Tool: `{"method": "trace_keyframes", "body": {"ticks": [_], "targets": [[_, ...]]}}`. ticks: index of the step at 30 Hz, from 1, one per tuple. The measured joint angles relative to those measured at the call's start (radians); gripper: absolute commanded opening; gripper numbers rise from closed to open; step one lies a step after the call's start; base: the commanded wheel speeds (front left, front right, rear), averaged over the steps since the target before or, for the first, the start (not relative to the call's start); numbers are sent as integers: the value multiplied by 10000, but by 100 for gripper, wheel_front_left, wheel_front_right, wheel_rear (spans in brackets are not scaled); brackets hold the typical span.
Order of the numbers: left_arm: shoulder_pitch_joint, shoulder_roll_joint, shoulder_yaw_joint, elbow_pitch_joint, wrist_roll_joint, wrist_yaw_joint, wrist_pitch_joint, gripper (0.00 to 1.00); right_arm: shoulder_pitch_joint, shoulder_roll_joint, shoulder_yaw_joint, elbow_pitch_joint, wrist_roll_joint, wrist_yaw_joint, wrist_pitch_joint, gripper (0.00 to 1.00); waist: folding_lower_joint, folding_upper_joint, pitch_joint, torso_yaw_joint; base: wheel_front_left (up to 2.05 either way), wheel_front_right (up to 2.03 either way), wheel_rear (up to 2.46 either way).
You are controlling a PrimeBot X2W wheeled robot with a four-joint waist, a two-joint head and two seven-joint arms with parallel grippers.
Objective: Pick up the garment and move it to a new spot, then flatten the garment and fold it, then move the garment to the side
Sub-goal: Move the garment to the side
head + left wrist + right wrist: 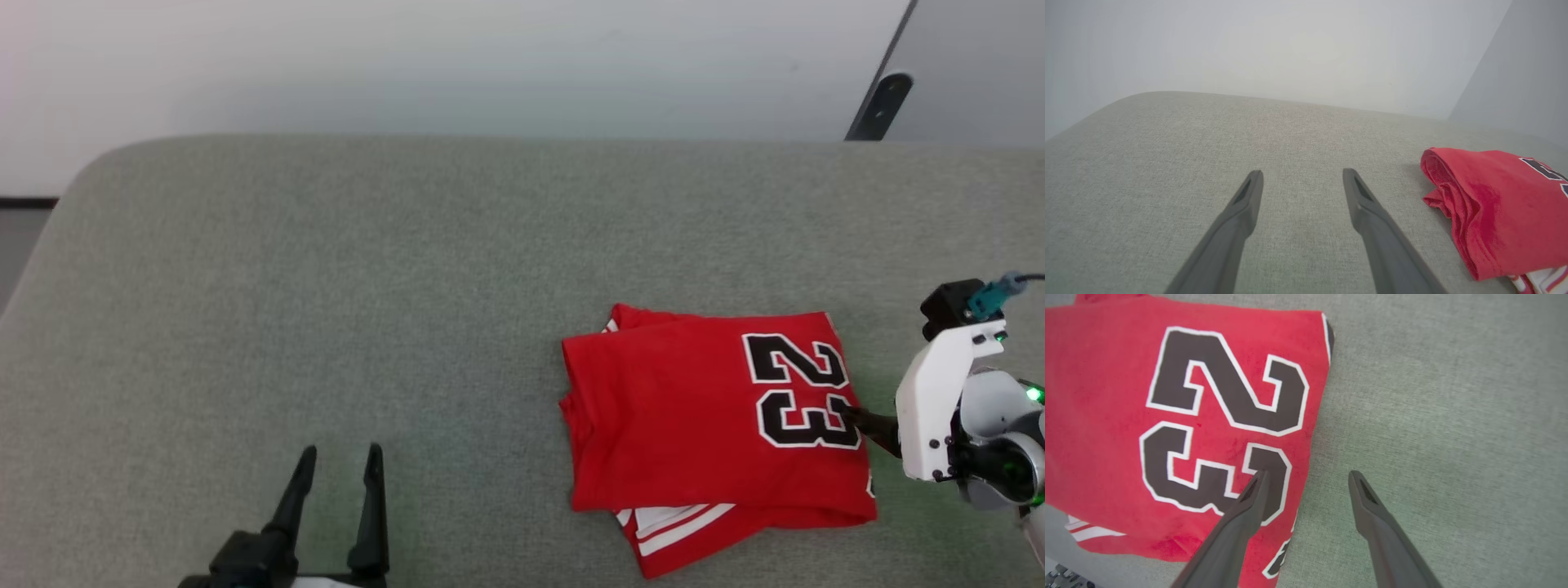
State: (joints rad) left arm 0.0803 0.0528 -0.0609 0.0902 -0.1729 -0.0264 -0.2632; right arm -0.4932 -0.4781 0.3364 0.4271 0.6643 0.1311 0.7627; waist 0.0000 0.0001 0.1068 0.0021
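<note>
Garment [694,408]: solid red. The number 23 [800,390] on it is black with a white outline. White band with red stripes [678,527] at its near edge. Bench [326,286]: plain grey-green, fine woven texture, no pattern. My left tool [341,449]: black fingers, reads dark grey up close. My right tool [1309,473]: same dark grey. Wrist housing [931,400] white with green lights, teal plug [989,298] on top. Wall [408,65] pale grey-white.

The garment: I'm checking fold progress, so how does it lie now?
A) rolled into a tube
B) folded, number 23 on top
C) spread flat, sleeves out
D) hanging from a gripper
B: the garment lies folded on the grey cushion with the black 23 facing up.
</note>
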Motion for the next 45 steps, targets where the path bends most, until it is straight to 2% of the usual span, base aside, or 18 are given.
{"method": "trace_keyframes", "body": {"ticks": [4, 11, 12, 13, 15, 20, 26, 38, 41, 45], "targets": [[-303, -4, -2, -178, 82, 35, 0, 100, -464, -23, 299, 330, 362, 0, 685, 100, 0, 0, 373, 171, 0, 0, 0], [-899, -13, -201, -418, 144, 56, -2, 100, -953, -54, 401, 1081, 180, 0, 752, 100, 0, 0, 1046, 480, 0, 0, 0], [-942, -13, -240, -430, 138, 88, -2, 100, -996, -42, 418, 1135, 184, 0, 780, 97, 0, 0, 1127, 531, 0, 0, 0], [-975, -13, -270, -430, 123, 90, -2, 100, -1032, -59, 447, 1147, 221, 0, 780, 46, 0, 0, 1197, 582, 0, 0, 0], [-1013, -15, -324, -426, 84, 107, -2, 100, -1045, -123, 479, 1103, 339, -8, 677, 0, 0, 0, 1306, 683, 0, 0, 0], [-1109, -15, -449, -391, 100, 115, -2, 100, -901, -27, 244, 1028, 794, -10, -299, 0, 1, 0, 1383, 767, 0, 0, 0], [-1255, -17, -418, -376, 261, -21, -2, 100, -451, -130, -199, 761, 1312, 6, -1262, 0, 0, 0, 1276, 385, 0, 0, 0], [-2719, 67, -792, -320, 871, -546, -6, 100, -340, -2339, -2161, 719, 1185, 2, -1958, 0, 0, 0, 1593, -849, 0, 0, 0], [-3140, 148, -922, -309, 1045, -631, -8, 100, -739, -2746, -2642, 991, 696, 4, -2213, 0, 0, 0, 1879, -1053, 0, 0, 0], [-3650, 274, -1028, -387, 1256, -663, -8, 100, -1440, -2980, -3181, 1699, -196, 2, -2644, 0, 0, 0, 2283, -1263, 0, 0, 0]]}}
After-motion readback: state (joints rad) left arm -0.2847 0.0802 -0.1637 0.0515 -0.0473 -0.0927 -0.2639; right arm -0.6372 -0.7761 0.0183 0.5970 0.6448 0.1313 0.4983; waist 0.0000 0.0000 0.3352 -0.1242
